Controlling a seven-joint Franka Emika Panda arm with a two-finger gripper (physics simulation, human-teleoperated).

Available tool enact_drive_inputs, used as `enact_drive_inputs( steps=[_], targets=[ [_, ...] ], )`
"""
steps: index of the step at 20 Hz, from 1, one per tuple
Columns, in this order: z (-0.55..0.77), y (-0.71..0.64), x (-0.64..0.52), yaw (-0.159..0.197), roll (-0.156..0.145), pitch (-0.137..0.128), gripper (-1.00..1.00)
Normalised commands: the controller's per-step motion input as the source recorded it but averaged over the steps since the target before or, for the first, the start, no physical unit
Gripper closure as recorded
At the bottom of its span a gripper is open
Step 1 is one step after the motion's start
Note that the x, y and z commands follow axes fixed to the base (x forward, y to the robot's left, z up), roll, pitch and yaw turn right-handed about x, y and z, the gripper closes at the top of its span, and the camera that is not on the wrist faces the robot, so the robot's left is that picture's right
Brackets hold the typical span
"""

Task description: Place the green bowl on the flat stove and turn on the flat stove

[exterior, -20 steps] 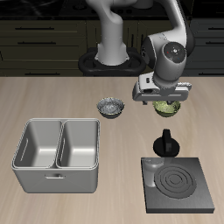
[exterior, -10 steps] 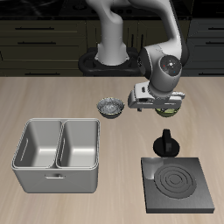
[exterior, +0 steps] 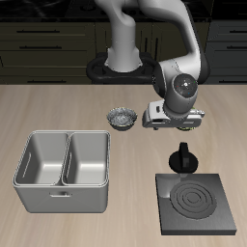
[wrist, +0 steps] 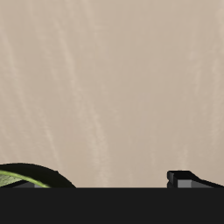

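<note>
1. Overhead, in the exterior view, the gripper (exterior: pixel 175 120) is hanging low right of frame centre, hiding the green bowl. Its claw is wide open. Nearby, the grey-white bowl (exterior: pixel 122 118) is sitting upright. Lower right, the flat stove (exterior: pixel 197 203) is lying with its black knob (exterior: pixel 182 158) at its upper edge.
2. Up close, in the wrist view, the green bowl (wrist: pixel 19 179) is showing only a rim sliver. Likely light, rigid, slippery; pinching the rim seems best. Round, it is facing upward, without a long axis.
</note>
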Motion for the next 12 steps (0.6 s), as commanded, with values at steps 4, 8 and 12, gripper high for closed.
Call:
enact_drive_inputs(
  steps=[4,8,12],
  targets=[
    [0.0,0.08,-0.04,-0.023,0.035,-0.003,1.0],
    [0.06,-0.01,-0.02,-0.031,0.021,-0.002,1.0],
    [0.12,0.0,-0.04,-0.03,0.017,-0.019,1.0]
  ],
)
